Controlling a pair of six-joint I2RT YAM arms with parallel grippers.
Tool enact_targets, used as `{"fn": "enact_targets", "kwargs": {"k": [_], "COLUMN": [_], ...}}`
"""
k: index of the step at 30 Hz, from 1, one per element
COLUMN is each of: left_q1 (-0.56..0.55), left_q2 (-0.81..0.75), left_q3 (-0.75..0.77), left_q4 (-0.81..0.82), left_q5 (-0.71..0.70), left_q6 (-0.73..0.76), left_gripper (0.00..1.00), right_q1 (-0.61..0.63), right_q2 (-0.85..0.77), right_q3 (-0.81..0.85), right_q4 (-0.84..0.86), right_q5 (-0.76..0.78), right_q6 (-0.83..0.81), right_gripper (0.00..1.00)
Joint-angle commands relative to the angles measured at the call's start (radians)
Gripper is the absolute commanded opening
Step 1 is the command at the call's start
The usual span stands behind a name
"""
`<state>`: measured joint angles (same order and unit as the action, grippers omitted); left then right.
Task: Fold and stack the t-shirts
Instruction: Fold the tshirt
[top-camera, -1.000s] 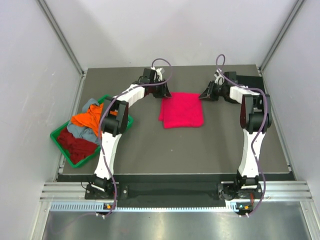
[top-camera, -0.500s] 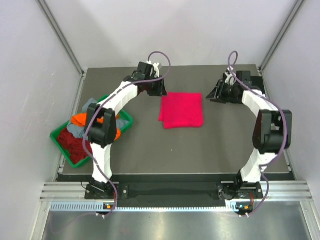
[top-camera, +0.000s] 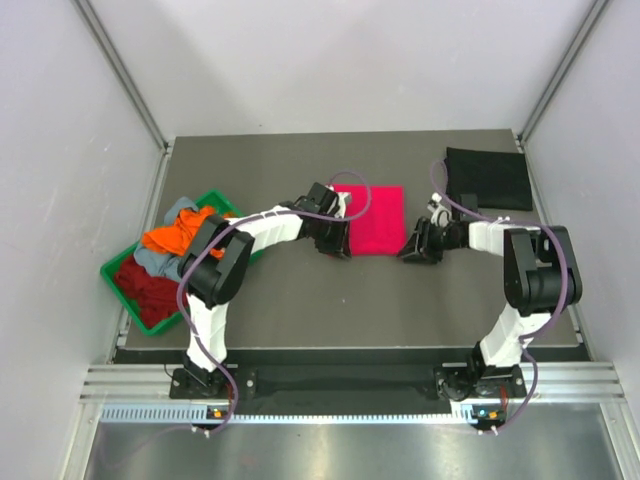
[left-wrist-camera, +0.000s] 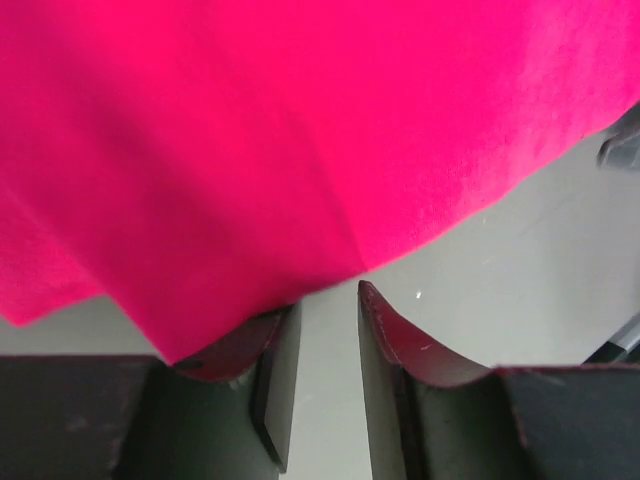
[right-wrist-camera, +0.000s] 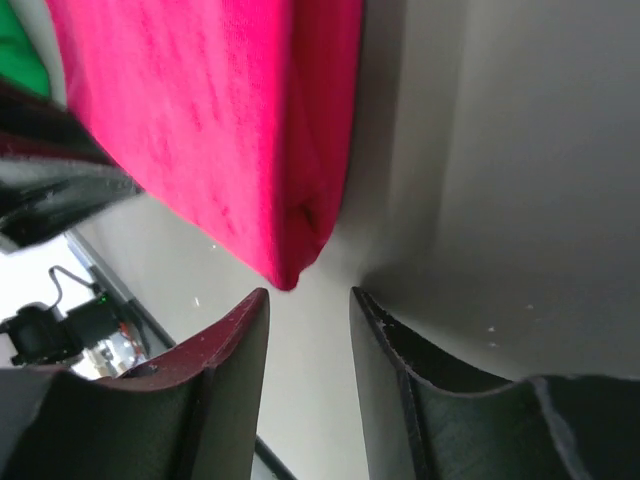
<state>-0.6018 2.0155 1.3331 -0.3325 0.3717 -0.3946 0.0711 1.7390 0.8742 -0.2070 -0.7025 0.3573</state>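
A bright pink-red t-shirt (top-camera: 378, 215) lies folded at the table's middle. My left gripper (top-camera: 335, 240) sits low at its near-left corner, open. In the left wrist view the pink cloth (left-wrist-camera: 300, 130) drapes over the left fingertip (left-wrist-camera: 270, 335), with bare table between the jaws (left-wrist-camera: 328, 300). My right gripper (top-camera: 412, 248) is at the near-right corner, open. The folded pink corner (right-wrist-camera: 290, 265) lies just ahead of the gap (right-wrist-camera: 308, 295). A black t-shirt (top-camera: 488, 178) lies folded at the back right. Orange (top-camera: 180, 235), grey-blue (top-camera: 165, 262) and dark red (top-camera: 150, 288) tees fill the tray.
The green plastic tray (top-camera: 112, 272) stands at the table's left edge. White walls and metal posts close in the back and sides. The table's dark near edge (top-camera: 350, 352) runs in front of the arm bases.
Both arms have swung from the shirt's far side down to its near corners. The right arm no longer covers the black t-shirt. The right jaws have widened.
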Motion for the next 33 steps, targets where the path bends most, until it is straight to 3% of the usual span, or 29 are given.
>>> {"fn": "enact_targets", "kwargs": {"k": [1, 8, 11, 15, 20, 29, 33], "left_q1": [0.033, 0.036, 0.045, 0.083, 0.094, 0.099, 0.1], "left_q2": [0.02, -0.106, -0.135, -0.091, -0.015, 0.071, 0.072], "left_q3": [-0.069, 0.041, 0.064, 0.092, 0.12, 0.169, 0.173], "left_q4": [0.006, -0.102, -0.123, -0.145, -0.113, -0.054, -0.026], "left_q5": [-0.12, -0.151, -0.243, -0.32, -0.294, -0.231, -0.143], "left_q6": [0.013, 0.048, 0.074, 0.079, 0.094, 0.08, 0.066], "left_gripper": [0.35, 0.43, 0.47, 0.49, 0.59, 0.59, 0.49], "right_q1": [0.001, 0.024, 0.039, 0.044, 0.045, 0.045, 0.045], "right_q2": [-0.001, -0.151, -0.187, -0.185, -0.142, -0.069, -0.044], "right_q3": [-0.024, -0.003, 0.025, 0.057, 0.074, 0.108, 0.092], "right_q4": [0.077, 0.0, -0.032, -0.045, -0.012, 0.035, 0.073], "right_q5": [0.046, 0.106, 0.164, 0.205, 0.202, 0.202, 0.198], "right_q6": [-0.037, -0.035, -0.035, -0.034, -0.021, -0.011, 0.0], "right_gripper": [0.4, 0.41, 0.44, 0.46, 0.47, 0.48, 0.47]}}
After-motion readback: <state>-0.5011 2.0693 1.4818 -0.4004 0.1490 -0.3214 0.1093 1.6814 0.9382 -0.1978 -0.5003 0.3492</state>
